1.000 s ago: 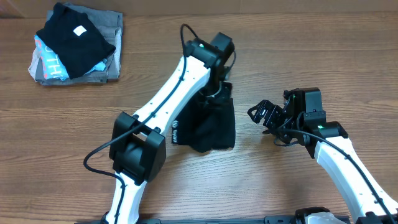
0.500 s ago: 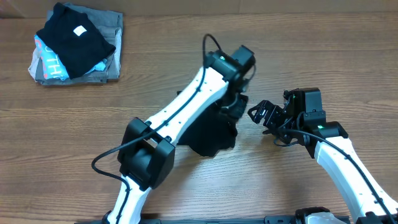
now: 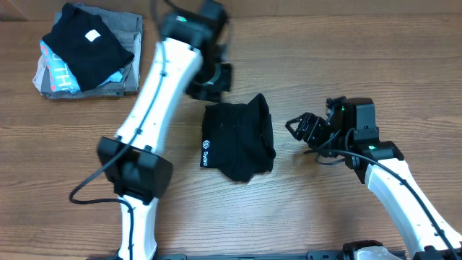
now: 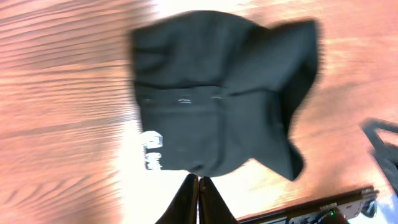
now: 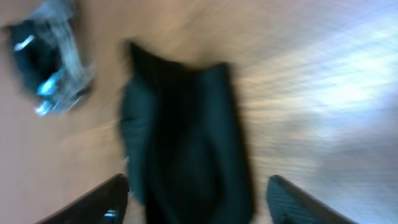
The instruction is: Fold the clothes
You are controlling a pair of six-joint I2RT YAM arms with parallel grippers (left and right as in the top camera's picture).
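Shirt (image 3: pixel 238 141) bunched, one edge flared; left claw (image 4: pixel 198 194) shut empty, right claw (image 3: pixel 303 130) wide. Single-layer pinch could undo folds.

Table: brown wood-grain top (image 3: pixel 346 65), grain running left to right.
Middle of table: black shirt (image 3: pixel 242 141), bunched into a rough folded bundle, flat on the wood, white lettering along its left edge.
Far left corner: stack of folded garments (image 3: pixel 90 50); grey garment (image 3: pixel 128 29) lowest, on the wood; light-blue piece (image 3: pixel 50 61) showing at the left side; black piece (image 3: pixel 76 32) with white square label on top.
Shirt to stack: well apart.
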